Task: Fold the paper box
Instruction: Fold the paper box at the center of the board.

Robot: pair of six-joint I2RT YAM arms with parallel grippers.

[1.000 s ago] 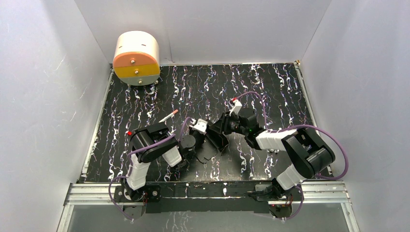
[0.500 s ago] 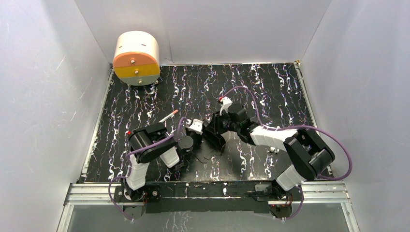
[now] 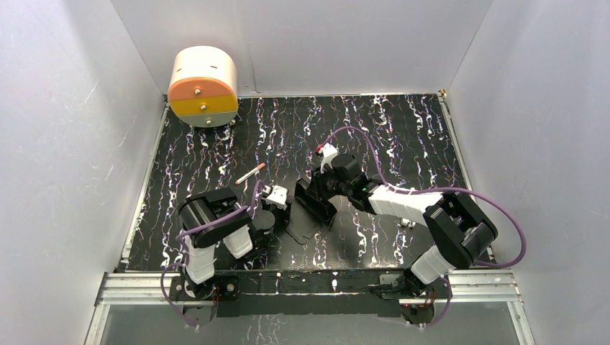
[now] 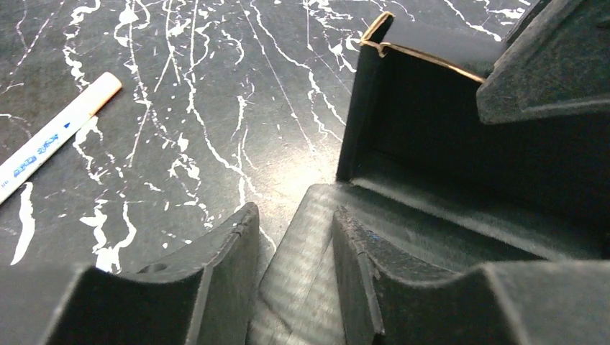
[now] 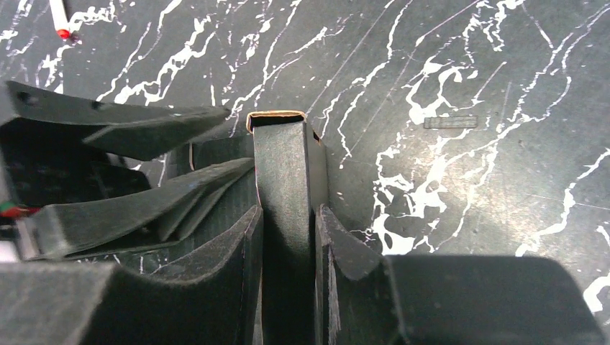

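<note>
Paper box (image 3: pixel 305 224): on the marbled table (image 3: pixel 403 129), close to the near edge, between the two grippers. From overhead it is hard to read: matte black card on a dark surface, partly covered by both arms. Only a flat flap toward the near edge and a raised part behind it can be made out. Its far side cannot be separated from the right gripper (image 3: pixel 314 201).

Look of it: thin plain black card, half formed. One wall stands upright, doubled over on itself, with a tan raw edge along its top. A flat panel spreads from its foot onto the table.

Right wrist view: fingers (image 5: pixel 338 244) pressed against both faces of the doubled wall, pinching it; the wall fills the gap. Its lower part is hidden by the fingers.

Left wrist view: shows the box's inside corner, two upright walls meeting, which no other view gives. The right side runs out of frame; a dark padded shape overlaps it at top right, not identifiable. Here the left gripper (image 4: pixel 293 219) has its fingers spread, with the flat flap showing in the gap. Whether either finger touches the card cannot be told.

Pen (image 4: pixel 54 140): white, lying on the table left of the box, apart from it; one end cut off here, whole from overhead.

Round cream container (image 3: pixel 203 86), orange and yellow face, far left corner; overhead view only.
</note>
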